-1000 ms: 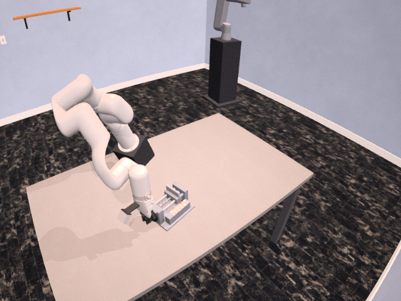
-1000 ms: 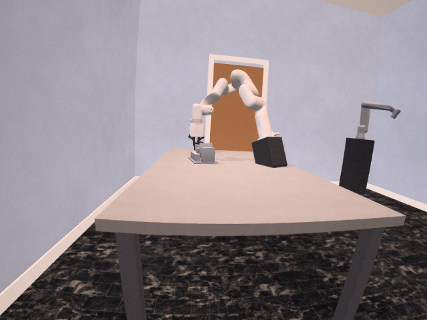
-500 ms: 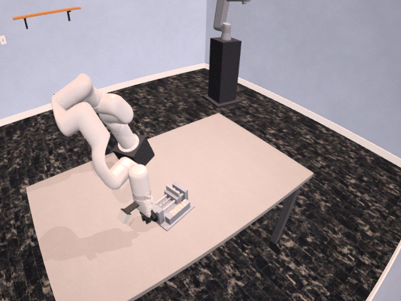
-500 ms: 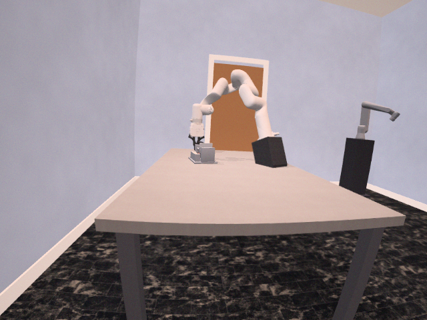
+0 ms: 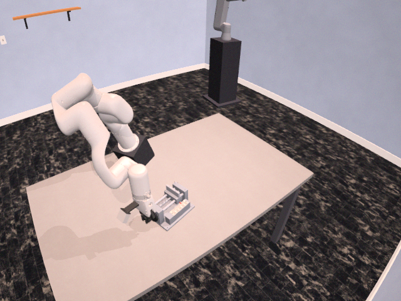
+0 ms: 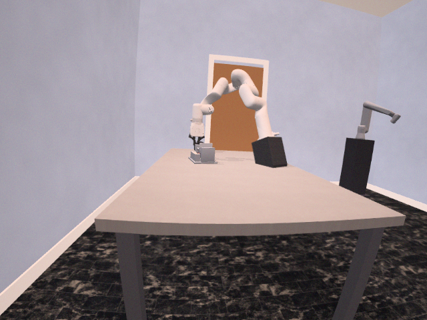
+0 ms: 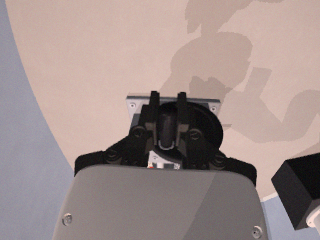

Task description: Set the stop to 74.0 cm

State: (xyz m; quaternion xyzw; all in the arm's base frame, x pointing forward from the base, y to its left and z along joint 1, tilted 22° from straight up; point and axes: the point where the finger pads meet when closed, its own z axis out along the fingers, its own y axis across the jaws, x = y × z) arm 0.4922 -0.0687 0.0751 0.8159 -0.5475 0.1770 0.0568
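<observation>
A small grey stop fixture (image 5: 175,205) stands on the table, with a sliding block on rails and a light scale strip with a red mark (image 5: 180,202) along its side. It also shows in the exterior view (image 6: 203,153). A dark handwheel (image 5: 154,219) sits at its near-left end. My gripper (image 5: 147,217) points down at that end and is shut on the handwheel. In the wrist view my two dark fingers clamp the handwheel's dark knob (image 7: 168,128) in front of the round wheel (image 7: 200,127). The scale reading is too small to read.
My arm's dark base block (image 5: 136,149) stands on the table behind the fixture. A second arm on a tall dark pedestal (image 5: 223,69) stands on the floor beyond the table. The table's front edge lies close to the fixture.
</observation>
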